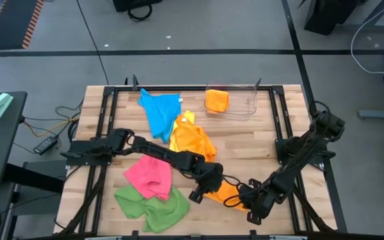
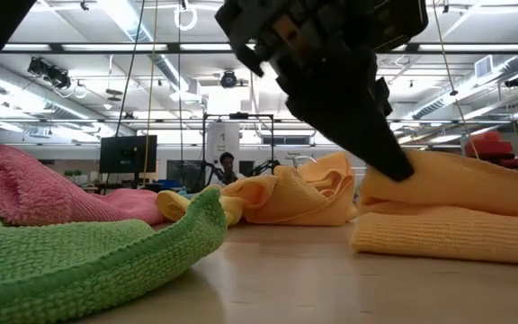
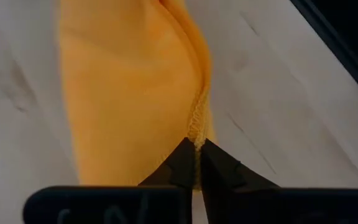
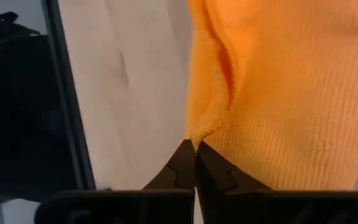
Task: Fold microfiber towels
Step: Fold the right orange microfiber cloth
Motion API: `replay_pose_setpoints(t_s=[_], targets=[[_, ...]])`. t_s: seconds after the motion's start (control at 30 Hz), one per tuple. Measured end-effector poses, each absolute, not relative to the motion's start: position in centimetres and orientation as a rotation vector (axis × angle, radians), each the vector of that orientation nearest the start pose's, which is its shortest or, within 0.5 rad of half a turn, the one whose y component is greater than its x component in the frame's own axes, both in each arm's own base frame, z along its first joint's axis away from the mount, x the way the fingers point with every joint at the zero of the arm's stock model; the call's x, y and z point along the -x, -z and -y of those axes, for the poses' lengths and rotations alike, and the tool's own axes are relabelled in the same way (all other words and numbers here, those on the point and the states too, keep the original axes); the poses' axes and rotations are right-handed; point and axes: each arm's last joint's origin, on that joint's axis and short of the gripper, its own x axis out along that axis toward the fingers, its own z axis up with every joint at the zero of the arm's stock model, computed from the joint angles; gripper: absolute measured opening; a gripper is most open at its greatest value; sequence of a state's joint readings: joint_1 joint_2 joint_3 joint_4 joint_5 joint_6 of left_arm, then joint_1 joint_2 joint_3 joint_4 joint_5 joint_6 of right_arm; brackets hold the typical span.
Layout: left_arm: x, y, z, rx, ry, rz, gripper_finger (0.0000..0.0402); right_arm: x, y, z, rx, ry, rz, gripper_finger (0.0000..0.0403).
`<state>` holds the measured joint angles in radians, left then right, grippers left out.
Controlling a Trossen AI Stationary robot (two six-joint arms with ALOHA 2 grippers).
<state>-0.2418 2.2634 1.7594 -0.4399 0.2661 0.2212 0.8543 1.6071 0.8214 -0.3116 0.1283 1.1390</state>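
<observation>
Towels: three orange (image 1: 227, 193), one pink (image 1: 149, 175)

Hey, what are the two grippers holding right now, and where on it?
Both pinch the same orange towel near the table's front. The left gripper is shut on its stitched hem, and the right gripper is shut on a corner of its edge.

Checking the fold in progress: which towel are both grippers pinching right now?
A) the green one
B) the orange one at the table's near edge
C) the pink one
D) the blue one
B: the left gripper and right gripper are each shut on an edge of the orange towel.
</observation>
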Motion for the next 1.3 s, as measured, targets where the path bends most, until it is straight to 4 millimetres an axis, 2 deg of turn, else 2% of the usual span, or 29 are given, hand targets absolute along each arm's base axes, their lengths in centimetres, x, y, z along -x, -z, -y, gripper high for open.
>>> replay_pose_setpoints(t_s=[0.13,0.27,0.43,0.57,0.73,0.83,1.0,1.3], targets=[[-47.4,-15.2,12.4,-0.167,0.559,-0.923,0.0018,-19.3,-14.2,-21.6,-0.448,0.001,-1.204,0.0007],[-47.5,-14.9,12.8,-0.168,0.563,-0.916,0.0041,-19.2,-13.7,-21.9,-0.405,-0.015,-1.212,0.0017],[-47.3,-14.0,13.5,-0.181,0.581,-0.938,0.0089,-19.2,-13.1,-21.9,-0.388,-0.008,-1.229,0.0074],[-47.3,-14.1,13.6,-0.204,0.594,-0.93,0.0123,-19.0,-13.6,-21.8,-0.396,-0.015,-1.227,0.0123],[-47.3,-15.3,13.4,-0.205,0.591,-0.898,0.0147,-19.0,-13.8,-21.8,-0.43,0.006,-1.219,0.0157],[-47.0,-15.8,13.3,-0.218,0.597,-0.908,0.015,-18.9,-13.9,-21.8,-0.446,-0.009,-1.25,0.0164],[-46.4,-17.6,13.1,-0.216,0.598,-0.914,0.0137,-19.0,-15.3,-22.0,-0.478,-0.037,-1.245,0.0165],[-46.4,-18.4,13.8,-0.153,0.568,-0.879,0.0115,-18.7,-17.4,-21.7,-0.504,-0.077,-1.199,0.0165]])
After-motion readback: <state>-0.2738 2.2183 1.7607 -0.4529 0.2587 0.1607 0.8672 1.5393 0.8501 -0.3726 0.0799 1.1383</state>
